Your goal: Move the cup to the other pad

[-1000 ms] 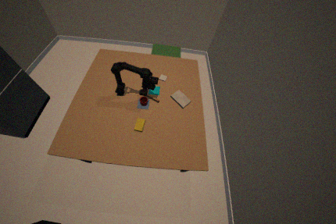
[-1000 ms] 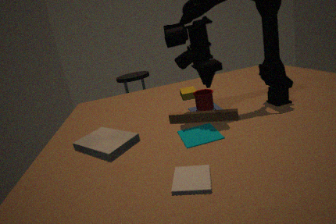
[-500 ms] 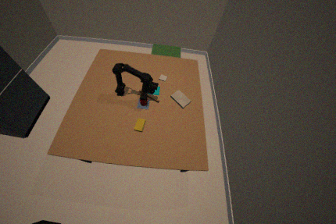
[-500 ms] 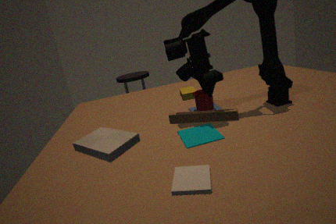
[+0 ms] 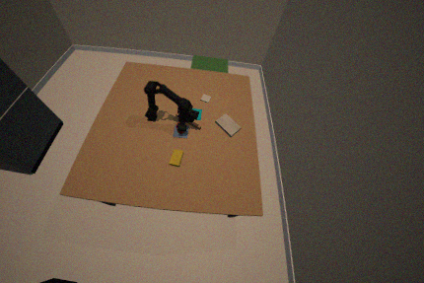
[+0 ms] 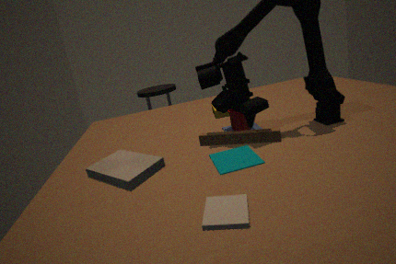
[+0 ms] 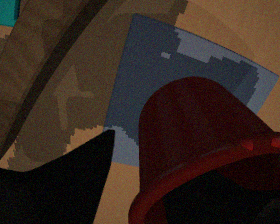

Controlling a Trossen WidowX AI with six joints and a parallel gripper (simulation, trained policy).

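A dark red cup (image 5: 180, 131) (image 6: 238, 120) (image 7: 185, 115) stands on the blue pad (image 6: 256, 126) (image 7: 150, 55). Its rim is nearest the wrist camera; the marbles are hidden. The teal pad (image 5: 198, 114) (image 6: 237, 160) (image 7: 7, 12) has nothing on it. My gripper (image 6: 243, 114) is down at the cup with its fingers parted. In the wrist view one fingertip is outside the cup wall, with a visible gap to it. The other finger is hidden by the wall and seems to be inside the cup. I see no grip on the cup.
A long brown bar (image 5: 196, 126) (image 6: 239, 137) (image 7: 35, 60) lies between the two pads, close beside the cup. A yellow block (image 5: 176, 158) (image 6: 220, 113), a large grey slab (image 5: 228, 125) (image 6: 124, 166) and a small pale tile (image 5: 205, 98) (image 6: 226, 211) lie farther off on the table.
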